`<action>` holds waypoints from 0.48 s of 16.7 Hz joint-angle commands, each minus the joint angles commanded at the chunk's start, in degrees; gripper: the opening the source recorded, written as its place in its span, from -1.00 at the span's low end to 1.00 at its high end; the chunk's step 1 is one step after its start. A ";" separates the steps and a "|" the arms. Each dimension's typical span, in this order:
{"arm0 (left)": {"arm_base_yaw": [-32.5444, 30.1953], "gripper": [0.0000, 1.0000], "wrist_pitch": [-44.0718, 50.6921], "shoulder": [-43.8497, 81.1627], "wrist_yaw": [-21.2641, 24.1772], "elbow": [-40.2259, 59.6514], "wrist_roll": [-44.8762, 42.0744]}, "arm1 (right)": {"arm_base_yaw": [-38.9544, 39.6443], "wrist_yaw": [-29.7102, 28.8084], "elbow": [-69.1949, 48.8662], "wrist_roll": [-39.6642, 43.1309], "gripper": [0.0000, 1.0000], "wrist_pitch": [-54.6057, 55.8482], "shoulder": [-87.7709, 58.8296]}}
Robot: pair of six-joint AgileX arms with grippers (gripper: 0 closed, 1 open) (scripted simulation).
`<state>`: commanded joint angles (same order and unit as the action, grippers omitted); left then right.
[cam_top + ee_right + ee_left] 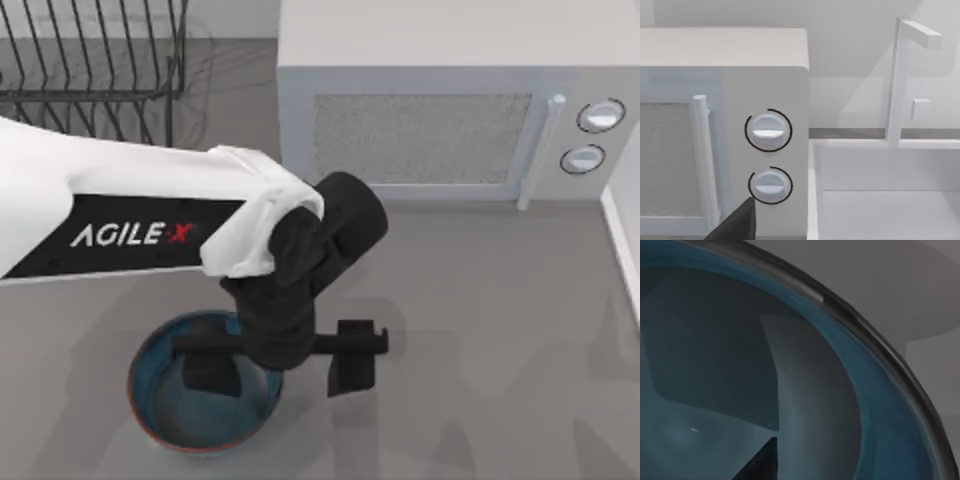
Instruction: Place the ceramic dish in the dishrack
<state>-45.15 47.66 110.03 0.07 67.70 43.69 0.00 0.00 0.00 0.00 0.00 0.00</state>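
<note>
The ceramic dish (165, 410), blue-glazed with a reddish edge, sits on the grey table at the front left. My left gripper (282, 372) hangs low over its right rim and is open. One finger (210, 375) is inside the bowl and the other (350, 370) is outside it to the right, so the rim lies between them. The left wrist view shows the dish's inside (805, 390) and dark rim (880, 340) from very near. The dishrack (90, 60), black wire with slanted tines, stands at the back left. My right arm is parked, and a dark fingertip (737, 225) of its gripper faces the microwave.
A white microwave (450, 110) with two knobs (600, 115) and a bar handle stands at the back, right of the rack. A white sink basin (890, 200) with a faucet (900, 75) adjoins it at the far right. Bare table lies in front of the microwave.
</note>
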 joint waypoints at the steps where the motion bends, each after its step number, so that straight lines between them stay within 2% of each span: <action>1: 0.00 0.25 0.00 0.00 0.00 0.00 0.00 | 0.00 0.00 0.00 0.00 1.00 0.00 0.00; 8: 0.00 -0.81 0.00 0.00 0.00 0.00 0.00 | 0.00 0.00 0.00 0.00 1.00 0.00 0.00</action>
<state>-45.15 47.66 110.03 0.07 67.70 43.69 0.00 0.00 0.00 0.00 0.00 0.00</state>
